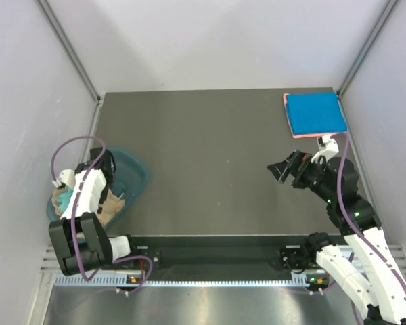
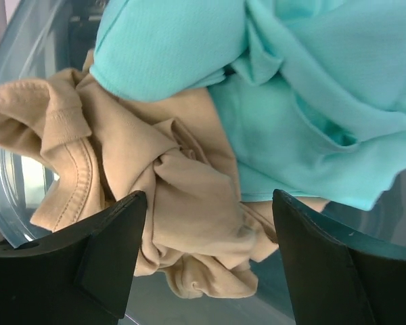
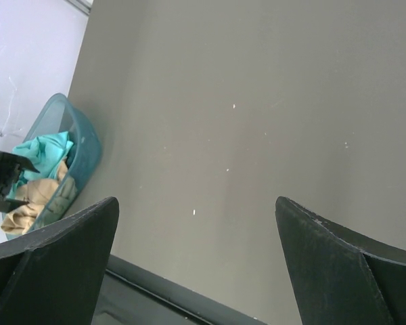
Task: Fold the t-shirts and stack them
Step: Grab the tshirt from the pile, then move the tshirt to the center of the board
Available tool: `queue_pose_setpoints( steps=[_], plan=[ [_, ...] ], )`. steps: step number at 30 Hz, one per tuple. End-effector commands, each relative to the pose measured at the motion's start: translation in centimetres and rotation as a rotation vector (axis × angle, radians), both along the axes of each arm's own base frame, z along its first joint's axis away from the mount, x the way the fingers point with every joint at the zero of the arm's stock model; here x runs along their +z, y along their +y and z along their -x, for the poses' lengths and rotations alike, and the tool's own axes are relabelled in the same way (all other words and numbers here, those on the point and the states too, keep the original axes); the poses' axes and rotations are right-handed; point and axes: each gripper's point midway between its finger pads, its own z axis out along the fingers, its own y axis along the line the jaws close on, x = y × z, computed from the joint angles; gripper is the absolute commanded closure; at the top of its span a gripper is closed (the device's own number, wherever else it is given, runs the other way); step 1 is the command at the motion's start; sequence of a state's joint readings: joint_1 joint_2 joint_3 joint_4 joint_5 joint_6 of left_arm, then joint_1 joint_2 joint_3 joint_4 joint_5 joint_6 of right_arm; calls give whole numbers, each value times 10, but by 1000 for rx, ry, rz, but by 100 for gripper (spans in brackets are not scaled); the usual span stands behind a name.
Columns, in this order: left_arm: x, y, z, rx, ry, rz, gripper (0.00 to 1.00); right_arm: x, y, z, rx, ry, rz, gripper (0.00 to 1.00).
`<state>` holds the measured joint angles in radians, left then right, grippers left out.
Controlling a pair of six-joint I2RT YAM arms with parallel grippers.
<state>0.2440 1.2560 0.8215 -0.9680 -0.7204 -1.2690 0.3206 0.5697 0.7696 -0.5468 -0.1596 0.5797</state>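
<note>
L claw [image 2: 208, 203]: jaws wide apart, nothing gripped, over tan tee [image 2: 176, 176] and teal-green tee [image 2: 311, 88], both crumpled in teal tub [image 1: 137, 177], left of frame. R claw [image 1: 282, 169]: jaws wide apart, empty, over bare desk [image 1: 210, 149]. Folded blue tee [image 1: 315, 113] lies on pink tee [image 1: 311, 137], upper right.

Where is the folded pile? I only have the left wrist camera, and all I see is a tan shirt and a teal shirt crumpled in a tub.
Observer: At the far right corner of the table. A folded blue shirt lies on pink cloth that shows along its edge.
Operator: What's the right gripper doing?
Observer: The right gripper is open and empty, over bare table on the near side of that pile.
Operator: Where's the tub?
Observer: The tub sits at the table's near left edge.
</note>
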Motion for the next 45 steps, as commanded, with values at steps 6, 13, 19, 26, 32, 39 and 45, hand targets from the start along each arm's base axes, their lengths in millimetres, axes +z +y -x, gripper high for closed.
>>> queue_pose_setpoints(
  steps=[6, 13, 19, 26, 32, 39, 45],
  plan=[
    [75, 30, -55, -125, -223, -191, 13, 22, 7, -3, 29, -44, -23, 0],
    [73, 50, -78, -160, -205, -271, 13, 23, 11, -3, 44, -36, -34, 0],
    [38, 64, -82, -88, -87, -187, 17, 33, 5, 2, 33, -74, -19, 0],
    [21, 45, -123, -269, -131, -37, 100, 44, -2, 8, 13, -118, -10, 0],
    [175, -40, -199, -768, -587, -96, 100, 51, 1, 9, 18, -111, -40, 0],
    [333, -198, -201, -1298, -1189, 72, 100, 64, 13, 21, 113, -158, -63, 0],
    [373, -321, -138, -1733, -1427, 234, 100, 76, -2, 28, 42, -198, -69, 0]
  ],
)
